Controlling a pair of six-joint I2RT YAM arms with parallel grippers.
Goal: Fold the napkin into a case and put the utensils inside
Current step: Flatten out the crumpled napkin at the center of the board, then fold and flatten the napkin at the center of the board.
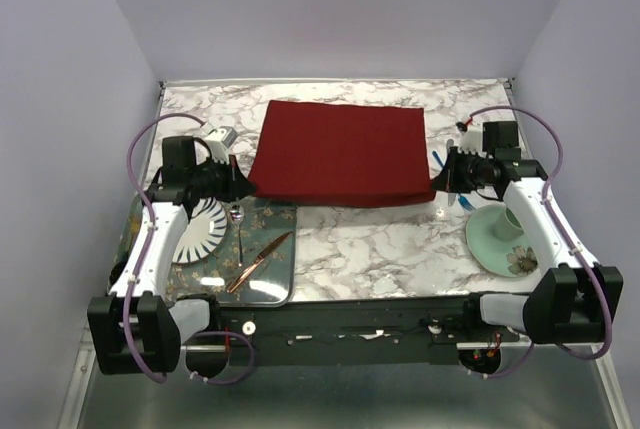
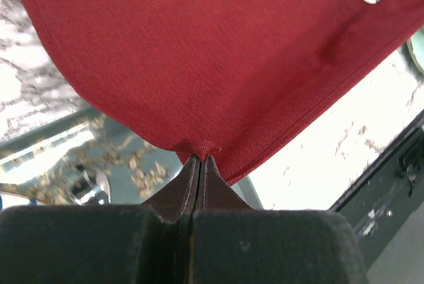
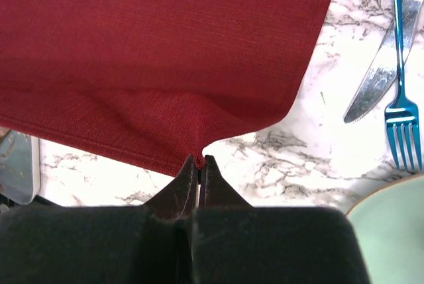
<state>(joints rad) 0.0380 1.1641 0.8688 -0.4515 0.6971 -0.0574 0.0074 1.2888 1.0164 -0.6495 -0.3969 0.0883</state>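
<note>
The dark red napkin (image 1: 340,154) lies spread on the marble table, its near edge raised off the surface. My left gripper (image 1: 243,181) is shut on the napkin's near left corner (image 2: 201,148), and a small pinch of cloth shows between the tips. On the other side, my right gripper (image 1: 437,181) is shut on the near right corner (image 3: 199,158). The utensils lie to the right of the napkin: a blue fork (image 3: 399,98) and beside it a pale silvery utensil (image 3: 379,75). In the top view my right gripper covers most of them.
A glass tray (image 1: 275,289) at the near left holds a striped plate (image 1: 200,229), a small spoon (image 1: 240,221) and a copper knife (image 1: 258,261). A green plate (image 1: 490,249) with a cup (image 1: 510,221) sits at the near right. A white camera mount is part of the left gripper.
</note>
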